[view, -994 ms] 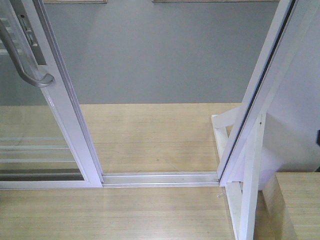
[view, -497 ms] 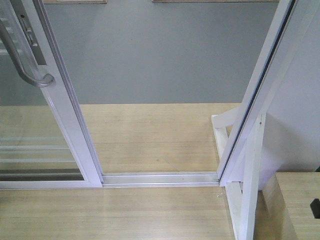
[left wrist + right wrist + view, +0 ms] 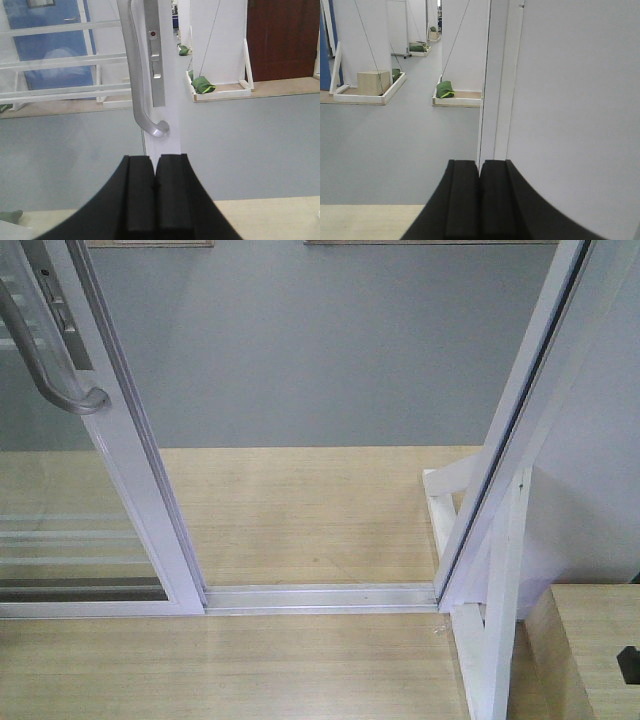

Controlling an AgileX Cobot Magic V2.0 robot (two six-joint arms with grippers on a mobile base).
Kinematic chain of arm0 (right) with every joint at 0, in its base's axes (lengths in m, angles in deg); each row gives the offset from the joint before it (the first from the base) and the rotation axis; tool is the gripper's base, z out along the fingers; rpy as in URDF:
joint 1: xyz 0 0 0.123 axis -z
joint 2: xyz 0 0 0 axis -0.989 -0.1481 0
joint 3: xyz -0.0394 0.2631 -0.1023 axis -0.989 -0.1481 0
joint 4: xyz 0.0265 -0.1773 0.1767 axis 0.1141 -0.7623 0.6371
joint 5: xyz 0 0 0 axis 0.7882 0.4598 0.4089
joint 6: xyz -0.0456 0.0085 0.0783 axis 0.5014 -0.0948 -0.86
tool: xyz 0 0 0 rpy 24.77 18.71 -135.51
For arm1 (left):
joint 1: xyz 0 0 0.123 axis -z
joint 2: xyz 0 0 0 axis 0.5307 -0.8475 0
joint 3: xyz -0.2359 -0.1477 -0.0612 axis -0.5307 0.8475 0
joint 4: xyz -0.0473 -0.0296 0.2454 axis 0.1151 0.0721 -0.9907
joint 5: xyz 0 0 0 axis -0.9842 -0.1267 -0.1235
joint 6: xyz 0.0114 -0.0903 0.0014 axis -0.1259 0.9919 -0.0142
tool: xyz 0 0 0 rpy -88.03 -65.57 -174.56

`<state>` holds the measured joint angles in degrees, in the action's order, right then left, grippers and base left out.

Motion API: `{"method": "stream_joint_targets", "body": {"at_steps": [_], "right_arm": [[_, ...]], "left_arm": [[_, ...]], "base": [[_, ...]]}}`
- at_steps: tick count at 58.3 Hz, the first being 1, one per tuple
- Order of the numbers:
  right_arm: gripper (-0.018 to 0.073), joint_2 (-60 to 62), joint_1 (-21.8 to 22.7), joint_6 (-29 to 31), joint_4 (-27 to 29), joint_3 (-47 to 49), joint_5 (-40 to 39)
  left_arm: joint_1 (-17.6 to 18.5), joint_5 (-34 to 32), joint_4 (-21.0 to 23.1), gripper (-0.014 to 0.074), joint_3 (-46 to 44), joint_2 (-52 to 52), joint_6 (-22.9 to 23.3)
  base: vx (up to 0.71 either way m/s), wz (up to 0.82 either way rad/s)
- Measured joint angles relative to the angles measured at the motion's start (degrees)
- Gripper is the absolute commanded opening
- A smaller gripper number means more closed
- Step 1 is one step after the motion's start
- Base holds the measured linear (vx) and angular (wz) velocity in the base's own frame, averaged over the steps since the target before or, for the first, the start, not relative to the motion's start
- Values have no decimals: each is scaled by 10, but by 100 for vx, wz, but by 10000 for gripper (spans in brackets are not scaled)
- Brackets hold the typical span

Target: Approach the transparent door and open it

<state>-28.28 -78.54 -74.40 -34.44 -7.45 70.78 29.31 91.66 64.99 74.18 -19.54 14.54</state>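
The transparent door [image 3: 120, 455] is seen at the left edge of the front view, slid aside so that a wide gap lies open between it and the white jamb [image 3: 520, 430] at the right; the task is judged largely done. Its curved grey handle [image 3: 140, 80] fills the upper centre of the left wrist view, beside the lock plate [image 3: 156, 55]. The left pincer [image 3: 155, 195], at the bottom centre, is pressed together, empty and apart from the handle, presumably drawn back after the pull. The right pincer [image 3: 480, 197] is likewise closed on nothing, before the jamb. No brand or legible writing is seen.
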Motion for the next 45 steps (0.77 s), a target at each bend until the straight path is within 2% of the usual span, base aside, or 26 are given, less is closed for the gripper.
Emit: {"method": "stream_joint_targets", "body": {"at_steps": [45], "right_arm": [[-8, 0, 1, 0, 0, 0, 0]], "left_arm": [[0, 0, 0, -6, 0, 0, 0]], "base": [[0, 0]]}}
